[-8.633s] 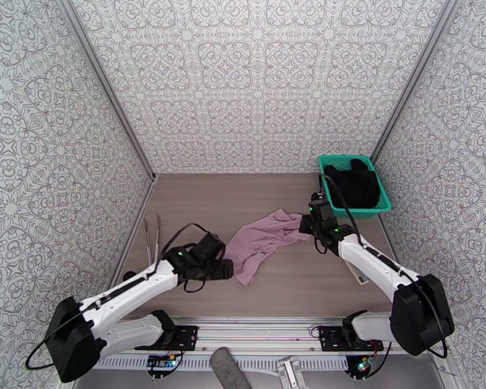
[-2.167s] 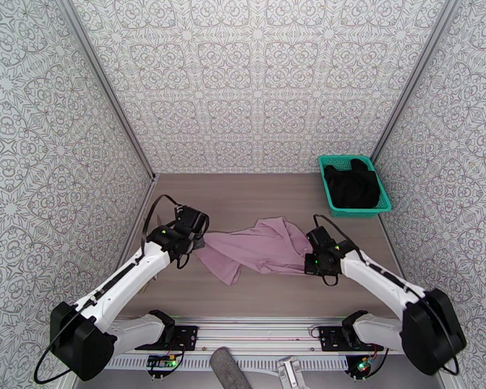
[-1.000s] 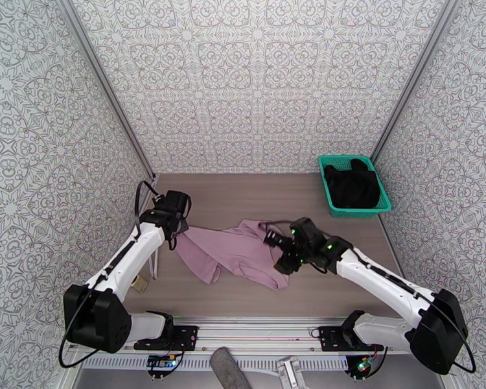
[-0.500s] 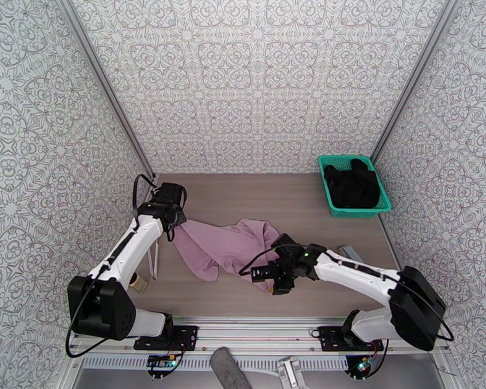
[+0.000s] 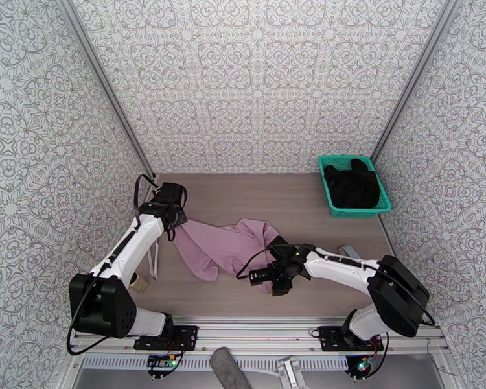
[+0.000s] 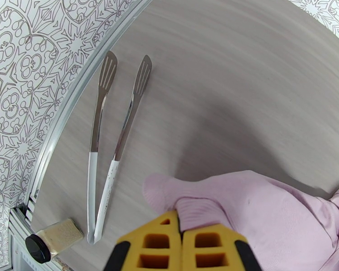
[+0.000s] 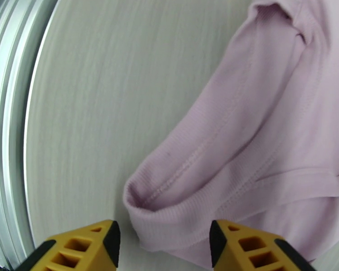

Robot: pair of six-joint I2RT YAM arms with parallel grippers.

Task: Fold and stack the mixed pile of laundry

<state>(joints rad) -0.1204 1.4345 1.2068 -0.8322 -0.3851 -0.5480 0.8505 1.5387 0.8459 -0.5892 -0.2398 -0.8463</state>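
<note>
The left gripper (image 6: 182, 226) pinched an end of the pink shirt (image 6: 269, 208) tight, and the right gripper (image 7: 162, 240) had its fingers spread wide over the shirt's edge.

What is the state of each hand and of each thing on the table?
left hand: shut on a fold of the pink shirt
right hand: open, at the shirt's edge
pink shirt: unfolded, rumpled
black garment: bunched in the teal basket
tongs: lying flat, arms apart
</note>
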